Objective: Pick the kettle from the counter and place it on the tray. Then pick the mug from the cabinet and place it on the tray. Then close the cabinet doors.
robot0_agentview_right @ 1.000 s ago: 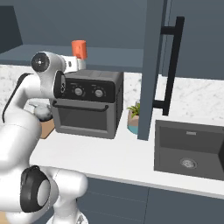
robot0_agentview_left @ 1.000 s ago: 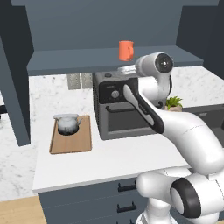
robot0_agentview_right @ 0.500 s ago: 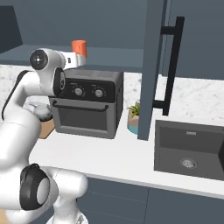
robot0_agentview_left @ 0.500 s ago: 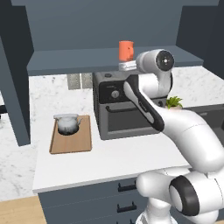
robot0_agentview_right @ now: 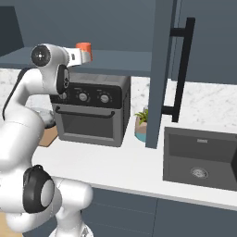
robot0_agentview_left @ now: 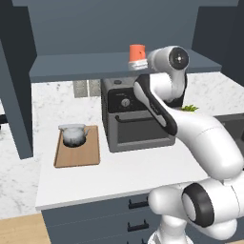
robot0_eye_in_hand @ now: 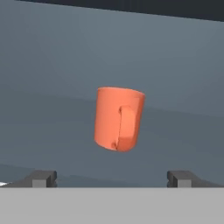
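Cabinet (robot0_agentview_left: 114, 28) is open, w/ one shelf inside; the mug (robot0_agentview_left: 137, 52) stands upright on that shelf, towards its right part in the left base view. Nothing else seen on the shelf. In the hand view the mug (robot0_eye_in_hand: 118, 118) is centred, handle turned towards the camera, looks tilted only bc the hand is rolled. Can't tell what's inside the mug, its mouth isn't visible.

Gripper (robot0_eye_in_hand: 111, 178) is spread fully wide & has hold of nothing: one fingertip low left, the other low right, mug ahead between them but still apart from both. From the right base view the gripper (robot0_agentview_right: 79, 54) is level w/ the shelf, right in front of the mug (robot0_agentview_right: 84, 47).

Tray (robot0_agentview_left: 77, 153) lies flat on the counter (robot0_agentview_left: 119, 171), left of the oven (robot0_agentview_left: 136, 114). Kettle (robot0_agentview_left: 73, 134) sits inside the tray at its far end, upright; near half of the tray is bare wood.

Oven is dark, three knobs on front, door shut, stands on the counter under the shelf. Plant pot (robot0_agentview_right: 141, 123) sits just right of the oven, beside the sink (robot0_agentview_right: 200, 156). Sink basin is sunk in the counter, drain visible at its bottom.

One cabinet door (robot0_agentview_right: 163, 69) stands swung out, black bar handle (robot0_agentview_right: 180, 65) facing right
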Controlling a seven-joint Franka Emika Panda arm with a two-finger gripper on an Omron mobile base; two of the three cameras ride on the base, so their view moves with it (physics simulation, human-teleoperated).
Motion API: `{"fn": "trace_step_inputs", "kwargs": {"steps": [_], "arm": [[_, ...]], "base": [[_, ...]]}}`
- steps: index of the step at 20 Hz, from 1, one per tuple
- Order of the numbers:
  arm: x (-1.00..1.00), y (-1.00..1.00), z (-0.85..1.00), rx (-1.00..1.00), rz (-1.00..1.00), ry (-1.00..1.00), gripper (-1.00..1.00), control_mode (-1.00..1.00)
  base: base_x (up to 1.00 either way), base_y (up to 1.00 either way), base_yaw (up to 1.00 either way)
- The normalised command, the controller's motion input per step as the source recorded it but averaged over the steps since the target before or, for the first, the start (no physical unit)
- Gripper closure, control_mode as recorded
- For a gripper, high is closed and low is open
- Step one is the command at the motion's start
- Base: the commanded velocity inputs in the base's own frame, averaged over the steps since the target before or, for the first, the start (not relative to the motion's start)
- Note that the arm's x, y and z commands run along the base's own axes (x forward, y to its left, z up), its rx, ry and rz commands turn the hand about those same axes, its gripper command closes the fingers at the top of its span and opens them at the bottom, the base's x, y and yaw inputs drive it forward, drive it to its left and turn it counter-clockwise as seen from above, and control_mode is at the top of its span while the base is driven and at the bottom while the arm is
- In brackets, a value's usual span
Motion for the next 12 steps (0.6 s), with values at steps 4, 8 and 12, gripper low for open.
{"fn": "trace_step_inputs", "kwargs": {"steps": [4,8,12], "arm": [[0.3,0.01,0.0,0.0,0.01,0.0,-1.0,-1.0],[0.25,-0.01,0.0,0.02,0.0,-0.01,-1.0,-1.0],[0.14,0.0,0.05,0.04,0.0,-0.03,-1.0,-1.0]], "base": [[0.0,0.0,0.0],[0.0,0.0,0.0],[0.0,0.0,0.0]]}}
